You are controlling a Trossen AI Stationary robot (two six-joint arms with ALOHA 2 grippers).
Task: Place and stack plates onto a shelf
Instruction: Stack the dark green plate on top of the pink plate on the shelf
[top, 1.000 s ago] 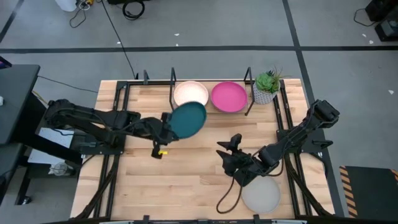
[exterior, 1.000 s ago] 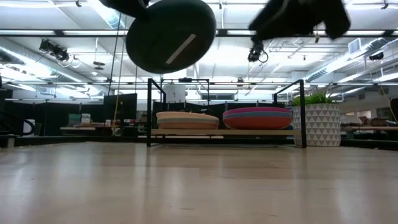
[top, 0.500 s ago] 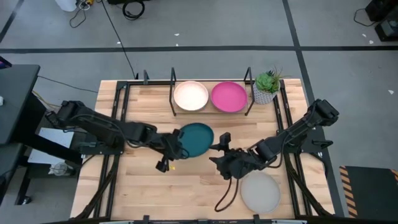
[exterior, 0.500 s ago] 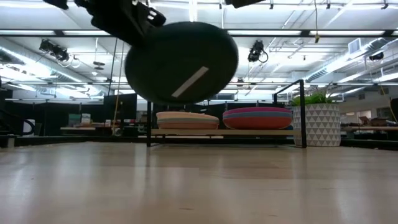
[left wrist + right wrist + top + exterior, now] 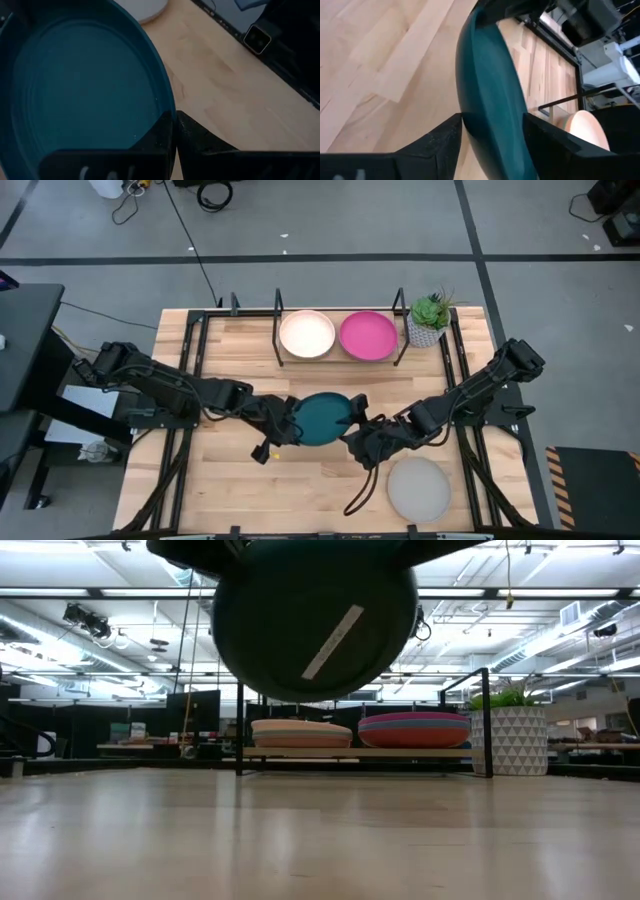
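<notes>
Teal plate [image 5: 320, 418] clamped by left end effector [image 5: 287, 425], straddled by right end effector's [image 5: 352, 421] spread fingers.

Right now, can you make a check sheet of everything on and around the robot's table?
Surface: wooden table.
Job's things: dark teal plate held above the table; grey plate lying flat near the front; cream plate and magenta plate topping two stacks in the shelf.
Clutter: potted plant beside the shelf.
Pincers: left pincer shut on the teal plate's rim; right pincer open around its opposite rim.
Cables: black cable on the floor behind.
Surroundings: grey floor, no people seen.
</notes>
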